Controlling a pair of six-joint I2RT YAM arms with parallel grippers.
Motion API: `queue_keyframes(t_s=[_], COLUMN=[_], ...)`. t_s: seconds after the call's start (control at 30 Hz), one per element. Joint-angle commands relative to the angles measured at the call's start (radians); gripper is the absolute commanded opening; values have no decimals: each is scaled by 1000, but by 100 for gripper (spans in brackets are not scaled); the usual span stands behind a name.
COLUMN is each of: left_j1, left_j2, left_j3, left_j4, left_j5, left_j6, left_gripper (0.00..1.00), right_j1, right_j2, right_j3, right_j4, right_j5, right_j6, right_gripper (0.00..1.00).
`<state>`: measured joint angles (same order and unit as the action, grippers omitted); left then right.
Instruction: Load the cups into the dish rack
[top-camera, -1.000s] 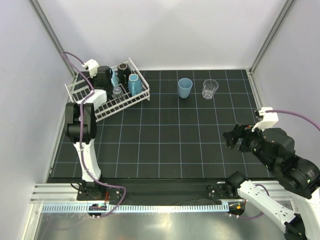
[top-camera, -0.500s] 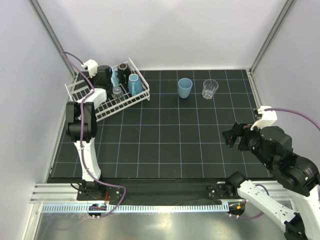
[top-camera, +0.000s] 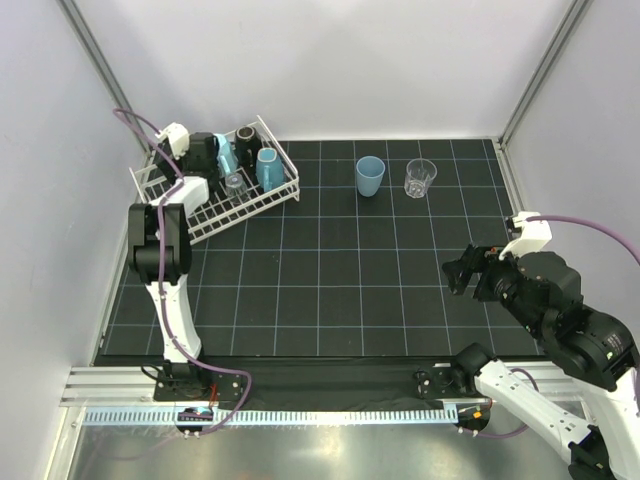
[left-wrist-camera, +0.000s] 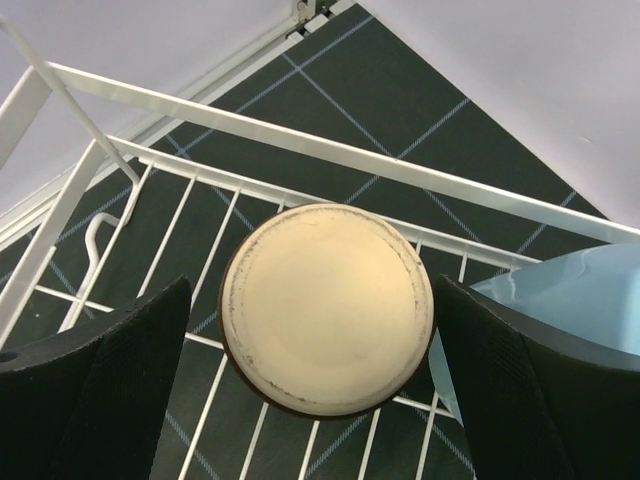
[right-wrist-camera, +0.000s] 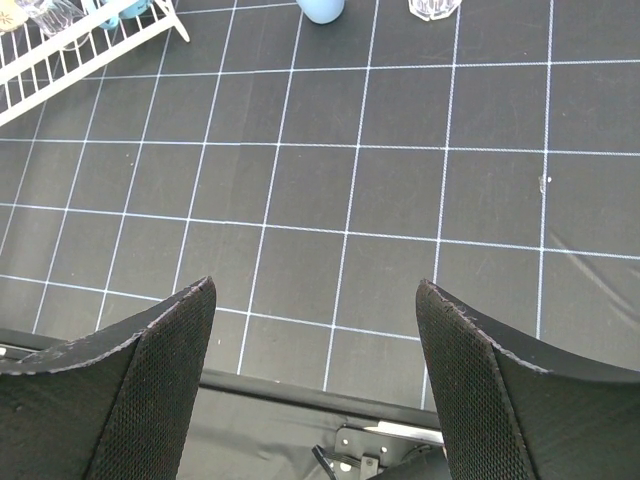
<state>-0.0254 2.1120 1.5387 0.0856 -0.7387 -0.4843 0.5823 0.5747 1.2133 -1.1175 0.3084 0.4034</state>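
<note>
The white wire dish rack (top-camera: 205, 218) stands at the back left. It holds a brown metallic cup (top-camera: 245, 134), two light blue mugs (top-camera: 267, 168) (top-camera: 228, 155) and a clear glass (top-camera: 235, 184). My left gripper (top-camera: 198, 150) hangs over the rack's back part, open. In the left wrist view its fingers straddle the round cream base of an upside-down dark mug (left-wrist-camera: 327, 308) on the rack wires (left-wrist-camera: 330, 152), with gaps on both sides. A light blue tumbler (top-camera: 370, 176) and a clear glass (top-camera: 420, 178) stand on the mat. My right gripper (top-camera: 458, 275) is open and empty above the mat.
The black gridded mat (top-camera: 330, 280) is walled in by white panels on the left, back and right. In the right wrist view the tumbler (right-wrist-camera: 322, 8), the glass (right-wrist-camera: 435, 8) and the rack's corner (right-wrist-camera: 60, 50) sit at the top edge. A metal rail (top-camera: 300, 410) runs along the front.
My left gripper has come down slightly over the rack. My right gripper has crept a little to the left.
</note>
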Motion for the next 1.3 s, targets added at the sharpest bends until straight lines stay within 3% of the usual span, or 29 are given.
queue_keyframes(t_s=[0.0,0.2,0.43,0.7,0.8,0.9,1.07,1.27], left_j1=[5,4,-8,-62,-207,-293,-347,-347], left_j2=[-53,-182,-391,-740,-855,-963,-1151,-1326], left_j3=[17,-2,32,-231,-287,-342,-399,-295], left_j4=[-12,-82,-383,-541,-612,-644,-727,-898], left_j5=[4,54,189,427,377,478,726,835], left_j6=[-13,-76,-178,-330,-275,-301,-278,-94], left_gripper=[100,100,100,100,100,100,98,96], right_j1=[4,4,4,4,4,2,-22,-110], right_j2=[5,22,86,212,307,437,715,991], right_j3=[-3,-23,-47,-60,-40,31,224,454], right_j4=[47,76,151,251,317,361,390,418], right_j5=[-9,-45,-101,-69,-37,-11,46,34], right_j6=[14,18,25,63,72,92,127,241], right_gripper=[81,81,81,82,82,82,81,77])
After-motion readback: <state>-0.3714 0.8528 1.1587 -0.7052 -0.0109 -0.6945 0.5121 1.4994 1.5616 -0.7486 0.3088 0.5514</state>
